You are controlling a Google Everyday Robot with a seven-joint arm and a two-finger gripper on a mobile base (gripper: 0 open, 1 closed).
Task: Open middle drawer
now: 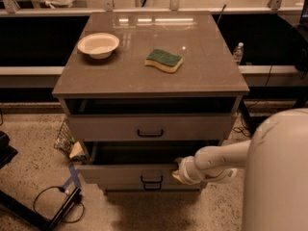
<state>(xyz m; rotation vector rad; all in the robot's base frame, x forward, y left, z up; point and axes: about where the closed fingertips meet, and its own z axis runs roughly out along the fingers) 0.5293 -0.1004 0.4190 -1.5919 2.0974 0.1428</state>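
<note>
Now: middle drawer (pixel 120 173) seen pulled partly out of cabinet (pixel 144 83), second from cabinet top. Gripper (pixel 178 170) located at drawer's upper front edge, right of handle (pixel 151 178); grip state cannot be told.

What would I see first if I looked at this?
The robot's pale hand reaches in from the right, at the top edge of the grey-beige middle drawer with a small black bar handle, which stands pulled out. On the brown cabinet top lie a shallow white bowl at back left and a green-and-yellow sponge near the middle.
</note>
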